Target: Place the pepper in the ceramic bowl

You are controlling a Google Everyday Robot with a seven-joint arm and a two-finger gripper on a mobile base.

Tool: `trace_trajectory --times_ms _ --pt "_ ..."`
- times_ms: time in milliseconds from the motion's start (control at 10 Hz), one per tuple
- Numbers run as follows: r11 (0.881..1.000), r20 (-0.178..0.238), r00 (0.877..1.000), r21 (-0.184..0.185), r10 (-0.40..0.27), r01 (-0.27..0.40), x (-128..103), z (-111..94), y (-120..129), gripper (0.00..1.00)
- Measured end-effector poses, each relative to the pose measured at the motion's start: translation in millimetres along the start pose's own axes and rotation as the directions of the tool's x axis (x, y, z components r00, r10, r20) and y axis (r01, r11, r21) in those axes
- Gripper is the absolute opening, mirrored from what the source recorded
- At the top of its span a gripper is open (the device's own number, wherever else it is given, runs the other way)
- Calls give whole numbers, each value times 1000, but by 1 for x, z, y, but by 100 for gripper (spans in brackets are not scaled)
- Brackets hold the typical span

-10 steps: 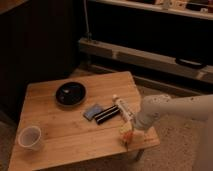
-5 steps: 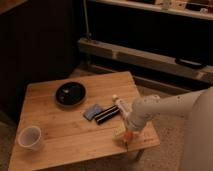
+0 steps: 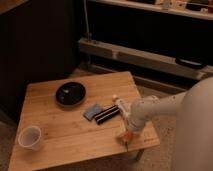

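The black ceramic bowl [image 3: 70, 93] sits at the back left of the wooden table [image 3: 55, 122]. The small orange-red pepper [image 3: 127, 136] lies near the table's front right edge. My gripper [image 3: 125, 130] is down at the pepper, at the end of the white arm [image 3: 150, 111] that reaches in from the right. The gripper partly covers the pepper, and I cannot see whether it holds it. The bowl is well to the left and further back from the gripper.
A translucent plastic cup [image 3: 30, 137] stands at the front left corner. A blue packet [image 3: 92, 111] and a dark flat bar [image 3: 106, 114] lie mid-table between bowl and gripper. A small white item [image 3: 117, 102] lies beside the arm. Dark shelving stands behind.
The arm is still in about the same place over the table's right side and fills about as much of the view. The gripper stays low at the pepper by the front right edge.
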Motion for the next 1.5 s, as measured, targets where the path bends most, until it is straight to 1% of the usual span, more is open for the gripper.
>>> trace_trajectory --times_ms 200,300,500,600,800,900,1000,1200,1300,1400,1500 --pt "1000 -15 1000 6 2 -2 2 2 -2 38" --pt "1000 -27 1000 13 3 -3 1 4 0 25" --pt "999 -42 999 38 2 0 1 6 1 6" --pt "999 -45 999 50 0 3 1 7 2 0" --pt "998 -41 999 68 -2 5 1 3 0 0" --pt "997 -31 1000 72 1 1 0 -2 -2 0" --pt "997 -12 1000 76 8 -7 -2 -10 -6 0" --pt "997 34 999 74 32 -34 -7 -33 -17 0" --pt "996 75 996 74 46 -52 -12 -57 -28 0" --pt "996 96 994 73 51 -58 -18 -69 -33 0" --pt "996 120 992 72 40 -49 -31 -82 -37 0"
